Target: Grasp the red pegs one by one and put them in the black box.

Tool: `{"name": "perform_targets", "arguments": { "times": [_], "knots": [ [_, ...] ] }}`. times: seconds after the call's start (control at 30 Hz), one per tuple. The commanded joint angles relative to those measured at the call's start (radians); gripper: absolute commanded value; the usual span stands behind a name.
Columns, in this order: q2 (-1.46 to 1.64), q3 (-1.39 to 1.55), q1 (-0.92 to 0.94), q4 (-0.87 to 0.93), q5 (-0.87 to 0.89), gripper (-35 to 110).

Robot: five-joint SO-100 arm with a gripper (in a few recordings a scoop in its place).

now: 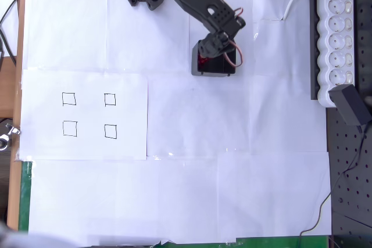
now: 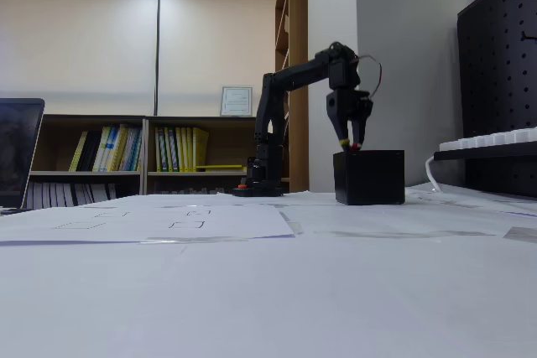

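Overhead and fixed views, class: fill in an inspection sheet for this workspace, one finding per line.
Surface: table covered in white paper sheets; one sheet bears four small black-outlined drawn squares, all vacant.
Job's things: small square open-topped black plastic box stands on the paper; something red shows inside it under the arm, count cannot be told.
Clutter: nothing seen on the paper.
Grippers: black two-finger gripper points down at the box rim; open or shut cannot be told.
Cables: white power strip with white lead, black adapter, thin dark wire.
Surroundings: bookshelf, black pegboard.
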Motion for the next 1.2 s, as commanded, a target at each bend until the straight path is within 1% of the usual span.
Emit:
{"name": "perform_targets", "arguments": {
  "times": [0.0, 0.2, 0.3, 0.4, 0.5, 0.6, 0.67, 0.73, 0.83, 0.93, 1.03, 1.17],
  "knots": [
    [0.018, 0.011, -0.017, -0.009, -0.003, 4],
    [0.025, 0.017, -0.015, -0.003, -0.006, 14],
    [0.023, 0.060, -0.005, 0.035, -0.009, 18],
    [0.005, 0.150, 0.011, 0.078, -0.008, 19],
    [-0.078, 0.273, 0.032, 0.107, -0.009, 19],
    [-0.225, 0.362, 0.072, 0.103, -0.009, 19],
    [-0.364, 0.370, 0.141, 0.081, 0.002, 19],
    [-0.500, 0.268, 0.244, 0.066, 0.091, 19],
    [-0.663, 0.011, 0.426, 0.032, 0.235, 17],
    [-0.813, -0.325, 0.609, -0.109, 0.365, 11],
    [-0.930, -0.591, 0.698, -0.235, 0.437, 1],
    [-1.170, -0.962, 0.762, -0.345, 0.520, 0]
  ]
}}
